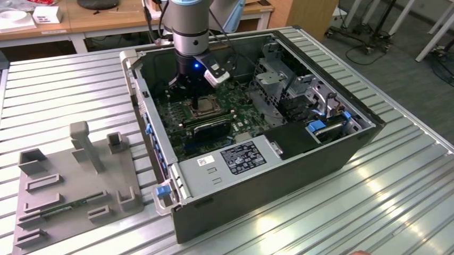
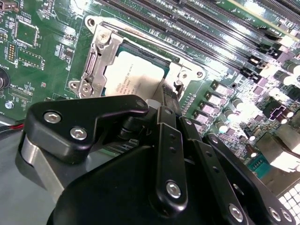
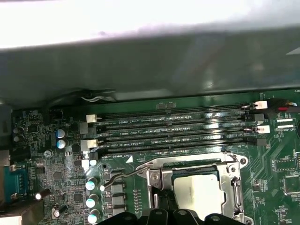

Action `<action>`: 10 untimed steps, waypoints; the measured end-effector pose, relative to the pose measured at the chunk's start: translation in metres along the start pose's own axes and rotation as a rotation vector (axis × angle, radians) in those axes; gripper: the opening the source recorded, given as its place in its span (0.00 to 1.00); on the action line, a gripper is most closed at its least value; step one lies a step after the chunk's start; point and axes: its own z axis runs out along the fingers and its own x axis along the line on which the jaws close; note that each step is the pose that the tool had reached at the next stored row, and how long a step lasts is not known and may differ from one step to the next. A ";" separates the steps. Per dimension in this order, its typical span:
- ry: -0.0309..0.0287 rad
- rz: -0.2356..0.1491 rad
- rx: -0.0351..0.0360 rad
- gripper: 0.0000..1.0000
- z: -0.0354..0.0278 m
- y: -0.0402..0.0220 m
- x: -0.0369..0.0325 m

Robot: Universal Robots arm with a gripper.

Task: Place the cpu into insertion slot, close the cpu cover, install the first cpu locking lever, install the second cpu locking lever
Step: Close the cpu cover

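The ribbed metal table [image 1: 397, 202] is carrying an open computer case [image 1: 284, 180]. Inside it, your gripper [image 2: 164, 96] is hanging with its fingers drawn together at the edge of the cpu cover [image 2: 96, 61]. The cover is lying down around the cpu [image 2: 136, 75], which is sitting in the insertion slot [image 2: 140, 47]. The memory slots [image 3: 178, 126] are running just beyond.

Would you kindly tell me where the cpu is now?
In the second wrist view, the cpu lies framed by the cpu cover, beside the memory slots, close to the gripper.

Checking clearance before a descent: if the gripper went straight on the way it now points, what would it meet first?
Most likely the cpu cover, lying closed over the cpu. The gripper points at the cover's edge beside the chip, though depth is unclear.
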 end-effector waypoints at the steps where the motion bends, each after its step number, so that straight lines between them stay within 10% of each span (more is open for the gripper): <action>1: -0.0002 0.000 -0.0003 0.11 0.0006 0.0001 0.0000; 10: 0.0001 0.000 0.0002 0.11 0.0044 -0.0001 0.0003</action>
